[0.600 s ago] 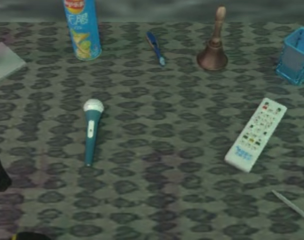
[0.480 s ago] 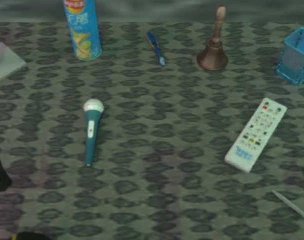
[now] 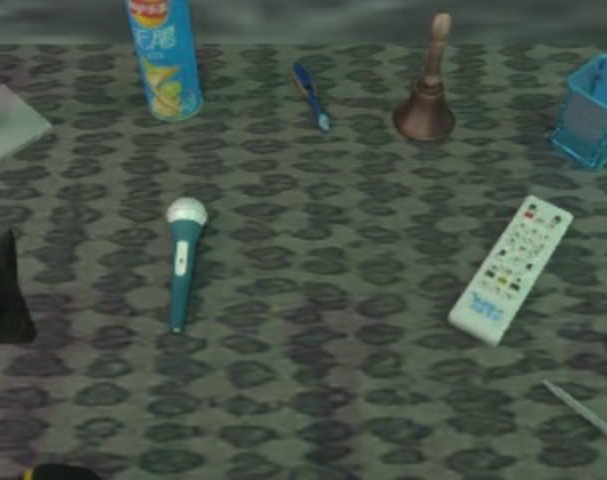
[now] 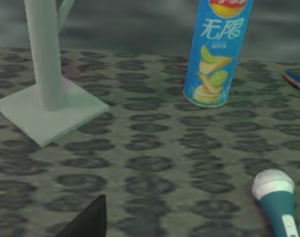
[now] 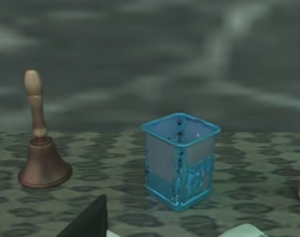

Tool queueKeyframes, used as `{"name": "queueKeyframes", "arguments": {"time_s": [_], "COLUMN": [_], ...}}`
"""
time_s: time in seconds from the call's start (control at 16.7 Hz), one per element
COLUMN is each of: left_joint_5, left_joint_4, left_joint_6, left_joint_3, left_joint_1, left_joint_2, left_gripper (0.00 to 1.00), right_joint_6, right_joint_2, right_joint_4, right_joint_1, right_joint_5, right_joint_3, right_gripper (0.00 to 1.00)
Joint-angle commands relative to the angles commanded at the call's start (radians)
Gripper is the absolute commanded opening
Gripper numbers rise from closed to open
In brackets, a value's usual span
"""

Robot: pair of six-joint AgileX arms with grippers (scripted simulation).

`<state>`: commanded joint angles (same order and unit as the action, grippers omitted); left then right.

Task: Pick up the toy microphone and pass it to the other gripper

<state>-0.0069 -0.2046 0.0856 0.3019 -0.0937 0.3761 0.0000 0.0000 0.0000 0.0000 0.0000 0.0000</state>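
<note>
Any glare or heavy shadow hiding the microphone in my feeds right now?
Top view: flat even light, no glare, toy microphone fully clear. Left wrist view: its head shows without glare, the handle runs off the frame. Right wrist view: microphone not in it.

A rendered test scene, not a real room: the worktop (image 3: 313, 400) wears a flat, repeating dark-blotch pattern, a blurred grey backdrop stands in for walls, and unrelated household items sit scattered about, among them a crisp can (image 3: 165, 60), bell (image 3: 426, 95), remote (image 3: 511, 268) and blue cup (image 3: 590, 110).
</note>
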Motion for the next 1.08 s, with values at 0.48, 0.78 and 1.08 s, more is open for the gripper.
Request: {"name": "queueKeyframes", "arguments": {"time_s": [0.48,0.78,1.08], "left_joint_5": [-0.016,-0.021,-0.026], "left_joint_4": [-0.384,-0.589,-0.702], "left_joint_6": [0.152,0.235,0.286], "left_joint_3": [0.521,0.808,0.993], "left_joint_1": [-0.164,-0.254,-0.309], "left_joint_2": [0.823,1.226,1.472], "left_gripper": [1.00,1.00,1.00], "right_joint_6": [0.000,0.000,0.000], "right_joint_2": [0.000,0.000,0.000], "right_joint_4": [0.000,0.000,0.000], "right_joint_1": [0.000,0.000,0.000], "right_joint_5": [0.000,0.000,0.000], "right_joint_3": [0.000,0.000,0.000], "right_gripper": [1.00,1.00,1.00]}}
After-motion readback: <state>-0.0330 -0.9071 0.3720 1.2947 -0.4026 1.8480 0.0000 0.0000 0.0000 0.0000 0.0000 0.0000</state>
